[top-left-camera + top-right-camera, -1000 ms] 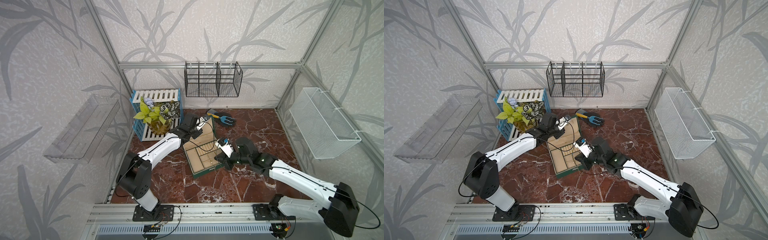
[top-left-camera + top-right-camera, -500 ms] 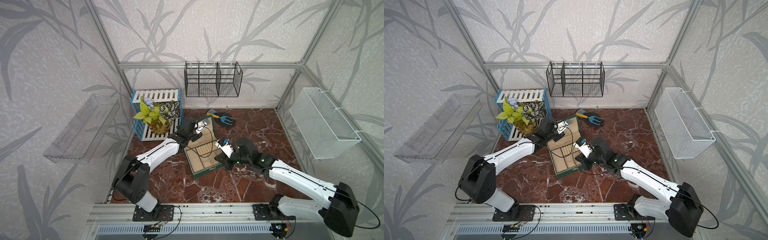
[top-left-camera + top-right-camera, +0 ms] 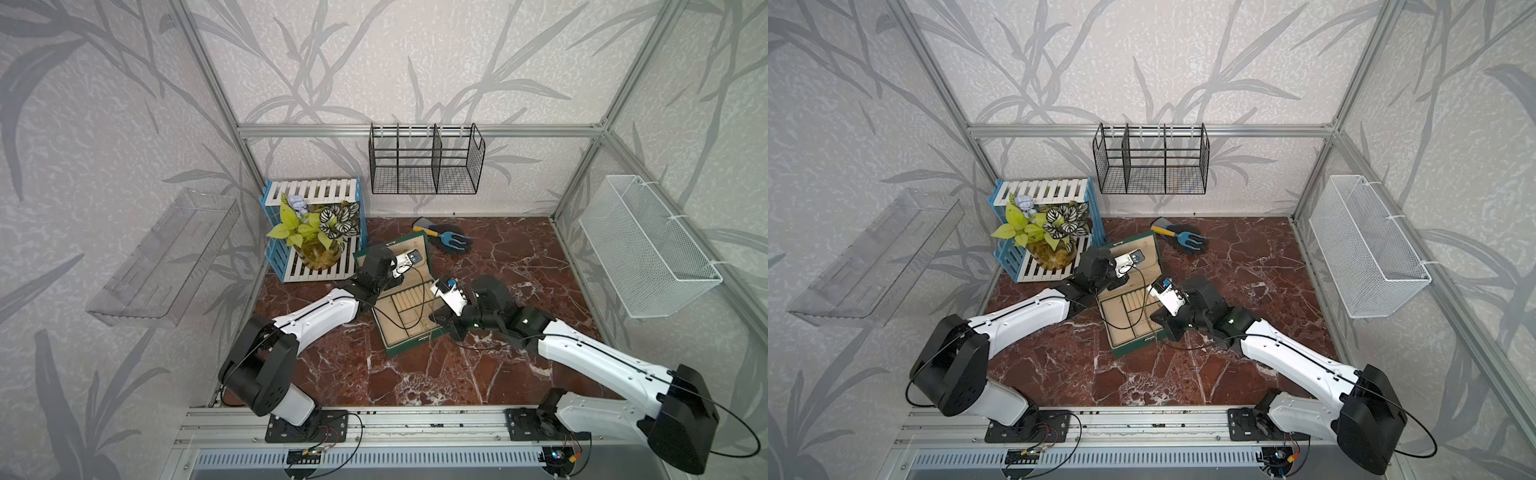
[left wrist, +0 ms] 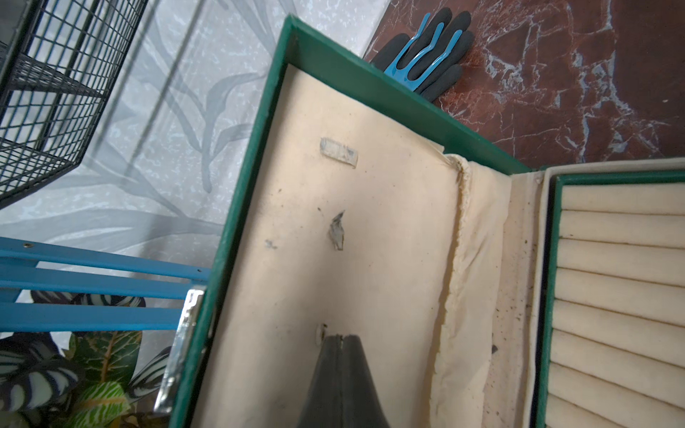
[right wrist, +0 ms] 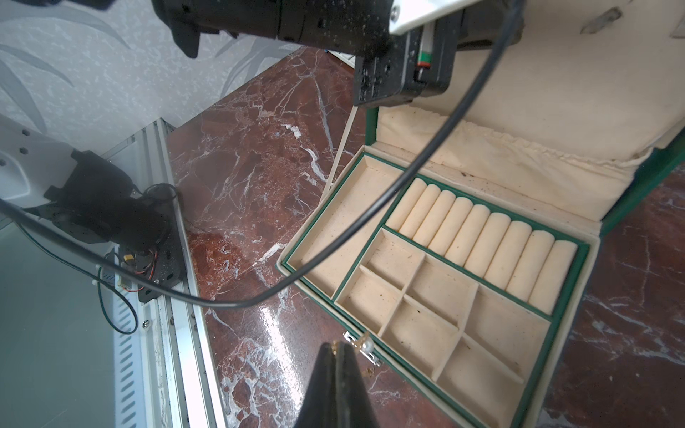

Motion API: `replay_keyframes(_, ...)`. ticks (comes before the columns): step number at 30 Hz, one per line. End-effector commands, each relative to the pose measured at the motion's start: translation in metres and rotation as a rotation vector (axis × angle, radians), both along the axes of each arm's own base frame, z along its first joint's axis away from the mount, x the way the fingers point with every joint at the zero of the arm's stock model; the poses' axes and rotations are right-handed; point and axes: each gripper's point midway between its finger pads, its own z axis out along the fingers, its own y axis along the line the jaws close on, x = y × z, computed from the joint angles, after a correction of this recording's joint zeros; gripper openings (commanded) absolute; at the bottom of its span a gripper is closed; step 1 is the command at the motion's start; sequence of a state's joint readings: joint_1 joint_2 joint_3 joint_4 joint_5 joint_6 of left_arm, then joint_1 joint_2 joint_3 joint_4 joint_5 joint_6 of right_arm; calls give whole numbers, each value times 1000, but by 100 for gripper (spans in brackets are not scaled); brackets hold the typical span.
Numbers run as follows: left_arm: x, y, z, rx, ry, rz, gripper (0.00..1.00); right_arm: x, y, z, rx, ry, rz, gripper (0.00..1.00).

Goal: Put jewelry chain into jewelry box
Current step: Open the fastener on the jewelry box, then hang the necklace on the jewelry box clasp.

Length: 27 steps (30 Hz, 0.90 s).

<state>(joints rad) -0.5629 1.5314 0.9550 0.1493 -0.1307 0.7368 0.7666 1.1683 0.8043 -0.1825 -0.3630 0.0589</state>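
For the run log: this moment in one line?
box open | left gripper shut, at lid lining | right gripper shut, by clasp | chain not discernible

You face a robot lab cell: aluminium frame (image 3: pixel 415 131), printed panels (image 3: pixel 415 62), left arm (image 3: pixel 316 316), right arm (image 3: pixel 598 357), mounting rail (image 3: pixel 415 419).

R hand (image 5: pixel 336 350) pinched shut, tips just beside clasp (image 5: pixel 365 347) of open jewelry box (image 5: pixel 511 326).

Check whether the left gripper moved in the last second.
Yes: in both top views the left gripper has drawn slightly nearer the front rail, away from the blue rake.
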Motion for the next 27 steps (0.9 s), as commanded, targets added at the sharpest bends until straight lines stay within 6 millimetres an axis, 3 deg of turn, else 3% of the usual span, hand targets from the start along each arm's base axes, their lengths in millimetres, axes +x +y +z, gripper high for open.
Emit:
replay_keyframes(1,-7,1,-5,-17,67,26,3,5,0,7,8,-29,-15,0)
replay_keyframes(5,-10,-2,31,-169,69,65,24,10,0,12,-24,-48,-16,0)
replay_keyframes(8,-23,-5,63,-319,82,65,41,14,3,20,-50,-62,-2,0)
replay_keyframes(14,-49,18,106,-556,48,158,52,30,11,33,-122,-105,24,0)
replay_keyframes(20,-60,38,95,-701,50,252,51,55,24,46,-207,-177,79,0)
replay_keyframes(27,-66,40,80,-836,25,238,51,91,42,51,-310,-281,195,0)
